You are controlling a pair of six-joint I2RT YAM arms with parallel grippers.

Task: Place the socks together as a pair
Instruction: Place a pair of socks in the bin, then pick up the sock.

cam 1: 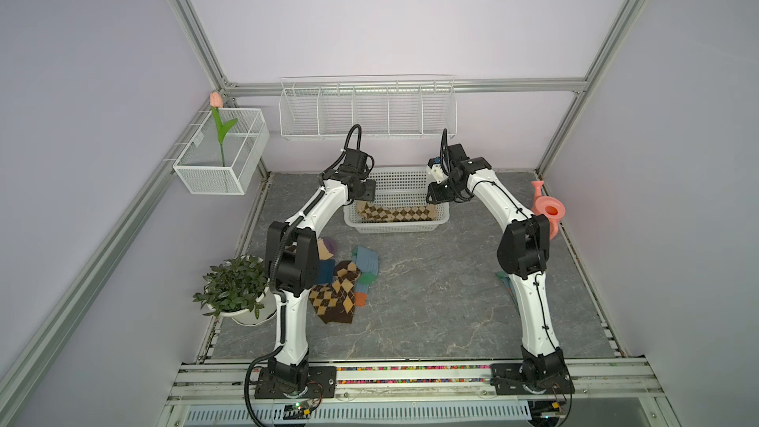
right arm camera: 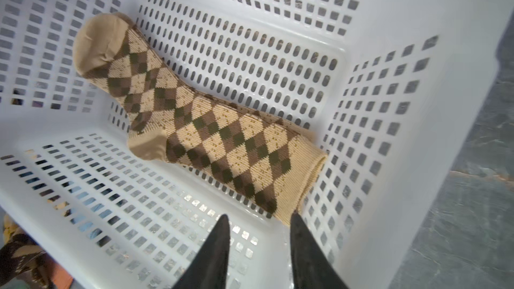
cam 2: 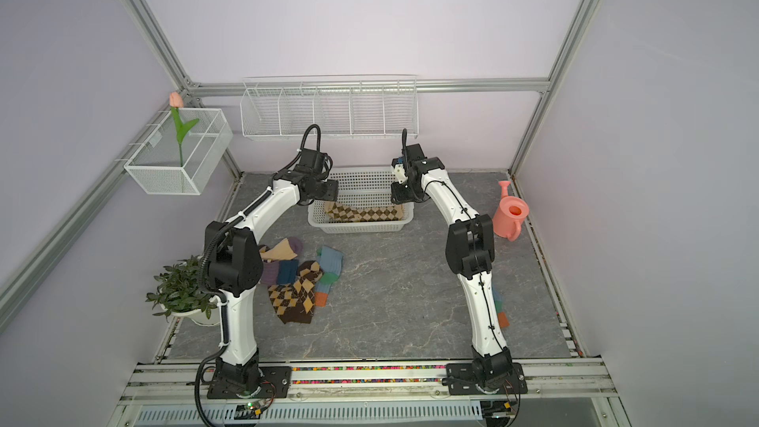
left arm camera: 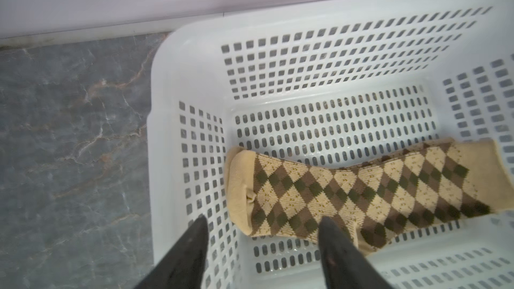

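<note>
Tan-brown argyle socks [cam 1: 396,213] [cam 2: 361,213] lie flat in the white basket [cam 1: 396,228], one on the other, only an edge of the lower one showing. My left gripper [left arm camera: 263,219] hangs open just above the toe end [left arm camera: 242,190], holding nothing. Over the cuff end [right arm camera: 303,179] my right gripper [right arm camera: 260,215] is open and empty too. On the table by the left arm is a heap: a dark brown-yellow argyle sock [cam 1: 332,301], a blue-grey sock [cam 1: 365,260] and a striped sock [cam 1: 326,248]. Another blue-grey sock [cam 2: 499,301] is partly hidden behind the right arm.
A potted plant [cam 1: 234,285] stands at the table's left edge and a pink watering can [cam 1: 548,211] at the right edge. A wire rack [cam 1: 367,110] hangs on the back wall, a mesh box with a tulip [cam 1: 224,158] on the left wall.
</note>
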